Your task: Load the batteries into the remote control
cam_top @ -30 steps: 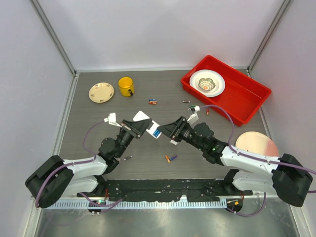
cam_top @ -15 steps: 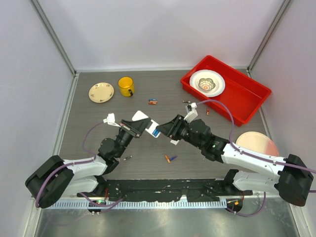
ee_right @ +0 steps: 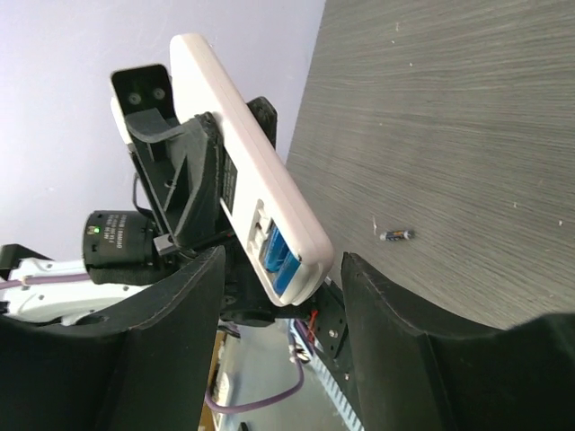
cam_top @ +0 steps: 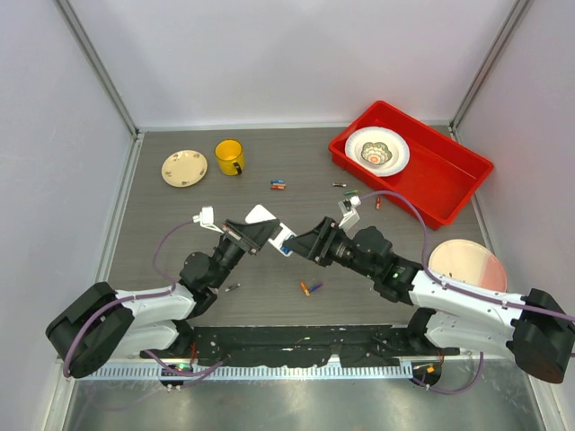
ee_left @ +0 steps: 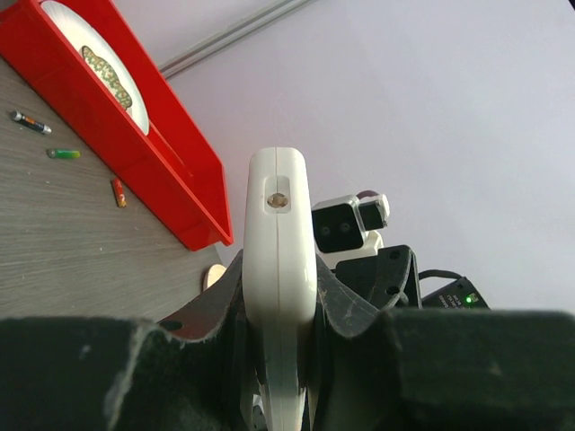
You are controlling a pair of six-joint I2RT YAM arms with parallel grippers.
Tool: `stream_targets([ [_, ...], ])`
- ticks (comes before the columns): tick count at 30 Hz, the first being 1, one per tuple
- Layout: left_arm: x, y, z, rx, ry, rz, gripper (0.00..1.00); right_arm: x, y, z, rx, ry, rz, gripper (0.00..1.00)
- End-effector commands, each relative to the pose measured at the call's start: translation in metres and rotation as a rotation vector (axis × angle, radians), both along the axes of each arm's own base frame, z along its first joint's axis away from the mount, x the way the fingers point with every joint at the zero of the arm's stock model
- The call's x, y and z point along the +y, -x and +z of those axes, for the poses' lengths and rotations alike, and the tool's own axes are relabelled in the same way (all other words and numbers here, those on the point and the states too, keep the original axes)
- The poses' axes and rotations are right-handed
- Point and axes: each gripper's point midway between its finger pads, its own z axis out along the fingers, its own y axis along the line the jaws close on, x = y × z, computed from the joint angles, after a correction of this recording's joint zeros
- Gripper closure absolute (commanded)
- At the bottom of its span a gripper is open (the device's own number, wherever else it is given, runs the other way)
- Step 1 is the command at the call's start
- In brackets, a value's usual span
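My left gripper (cam_top: 261,235) is shut on the white remote control (cam_top: 277,237), holding it off the table. The left wrist view shows the remote control (ee_left: 278,224) edge-on, clamped between the jaws of the left gripper (ee_left: 280,301). In the right wrist view its open compartment holds two blue batteries (ee_right: 282,255). That end of the remote control (ee_right: 235,148) sits between the spread fingers of my right gripper (ee_right: 283,310), which is open and not touching it. Loose batteries (cam_top: 310,288) lie on the table, with others further back (cam_top: 278,186).
A red tray (cam_top: 445,180) with a white bowl (cam_top: 377,150) stands at the back right. A pink plate (cam_top: 466,265) is at the right, a yellow mug (cam_top: 229,157) and a small plate (cam_top: 184,168) at the back left. A small white square piece (cam_top: 259,214) is part of the left gripper.
My right gripper's jaws have opened wider and shifted slightly to the front around the remote's blue end. The left gripper keeps holding the remote, nearly still.
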Motion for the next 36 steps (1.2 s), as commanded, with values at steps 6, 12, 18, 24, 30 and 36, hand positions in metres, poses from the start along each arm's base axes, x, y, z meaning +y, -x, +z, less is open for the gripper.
stream_targets([
  [6,0.019,0.019,0.067,-0.208,0.186,0.010,1.00,-0.012,0.004,0.026,-0.027,-0.182,0.011,0.43],
  [12,0.017,0.018,0.066,-0.200,0.188,0.002,1.00,-0.007,0.004,0.022,-0.025,-0.168,0.029,0.47],
  [18,0.016,0.019,0.069,-0.204,0.194,-0.007,1.00,-0.005,-0.001,0.018,-0.018,-0.171,0.019,0.56],
  [24,0.016,0.019,0.070,-0.205,0.198,-0.010,1.00,-0.008,-0.005,0.014,-0.012,-0.184,-0.009,0.67],
  [30,0.014,0.019,0.071,-0.205,0.199,-0.016,1.00,-0.004,-0.007,0.006,0.001,-0.147,-0.004,0.85],
  [36,0.015,0.020,0.070,-0.204,0.199,-0.016,1.00,-0.005,-0.006,0.010,0.001,-0.174,-0.003,0.80],
])
